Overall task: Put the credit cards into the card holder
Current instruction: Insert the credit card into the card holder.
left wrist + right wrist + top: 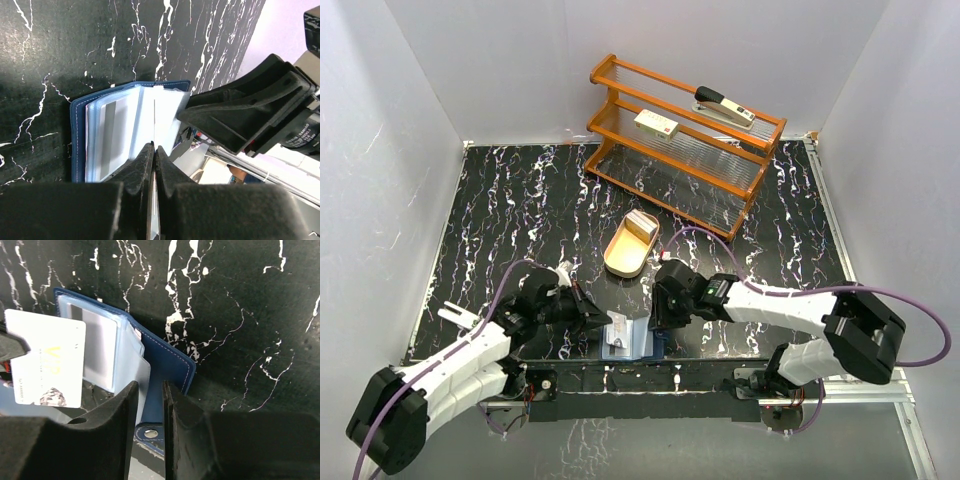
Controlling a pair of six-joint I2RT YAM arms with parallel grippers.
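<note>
Closest: left fingers (152,150), pressed together and clamped on a credit card (47,360), which shows as a thin pale edge between them in the left wrist view. The right wrist view shows it flat-on: white, gold lettering, held by one long edge, with the free edge over the open card holder (170,365).

The card holder lies on the bench (520,200) at the near edge, between the two arms. Its navy cover is down and its pale blue pocket leaves (115,130) are fanned up.

The right fingers (150,395) have a narrow gap, with the cover edge and one leaf between them, just above the snap tab (150,432). Cannot tell whether they are pinching yet.

Handling, my read:
- The card is light, thin, stiff and glossy, so it will likely pivot in a light grip. Hold it flat on both faces at the long edge and leave most of its width free to enter the pocket.
- The holder is soft and floppy. Its leaves are slick and probably buckle if the card goes in at an angle.
- It is light enough to skate on the bench, so it needs pinning by the cover, not by a leaf. The cover edge near the snap looks like the sturdiest spot.

What look like more cards (640,226) sit in the tan oval tray (613,262), well apart from the holder.
</note>
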